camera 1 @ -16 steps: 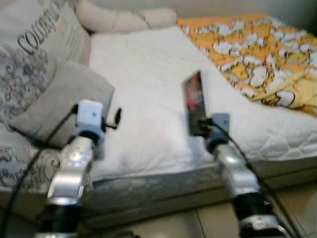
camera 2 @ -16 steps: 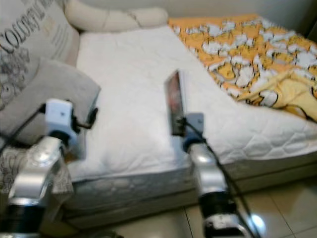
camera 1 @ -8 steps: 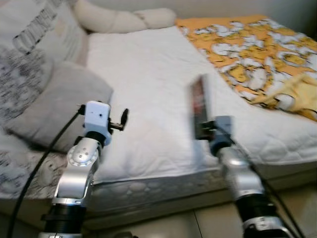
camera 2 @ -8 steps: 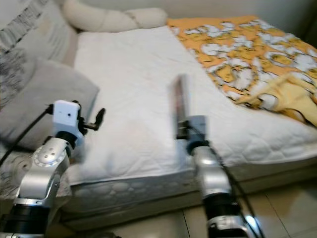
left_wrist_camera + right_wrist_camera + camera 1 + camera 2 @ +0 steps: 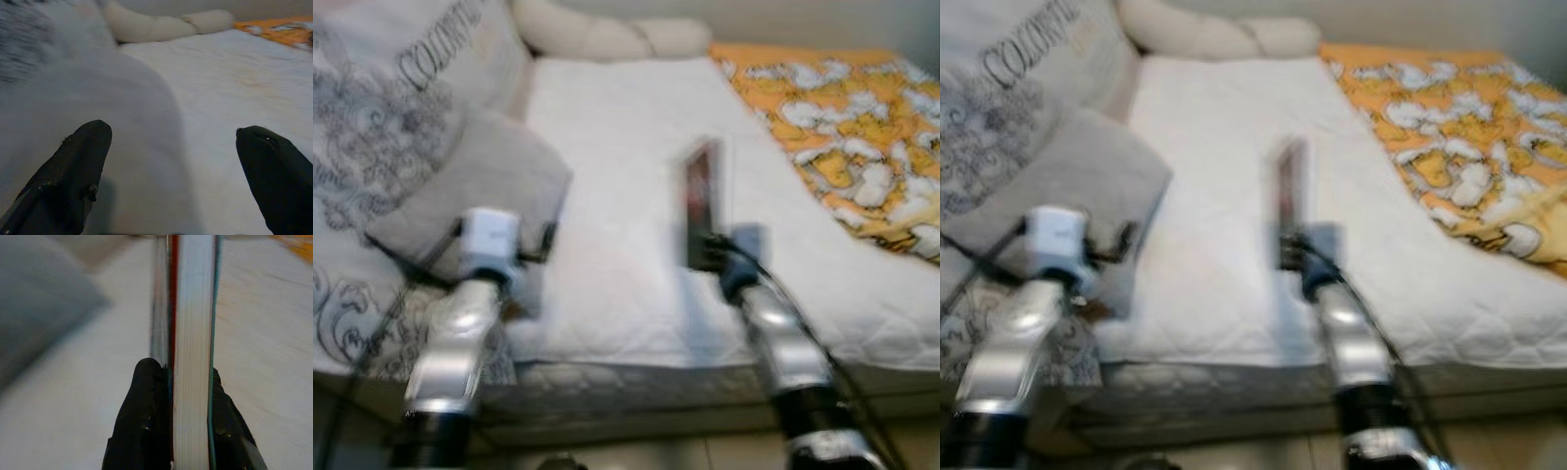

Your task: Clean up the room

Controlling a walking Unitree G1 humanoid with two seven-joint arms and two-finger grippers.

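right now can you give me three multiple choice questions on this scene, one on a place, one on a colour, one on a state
1. Where is the grey pillow?
A. on the floor
B. on the bed's left side, before the left tool
C. on the orange blanket

2. What colour is the patterned blanket?
A. orange with white
B. blue
C. green

3. What is the state of the right tool?
A. open, holding nothing
B. shut on the book
C. resting on the pillow

Key:
1 B, the left wrist view shows the pillow just ahead of that tool's spread fingers.
2 A, orange and white show at the bed's right.
3 B, both black fingers press the book's covers, its edge upright over the white mattress.
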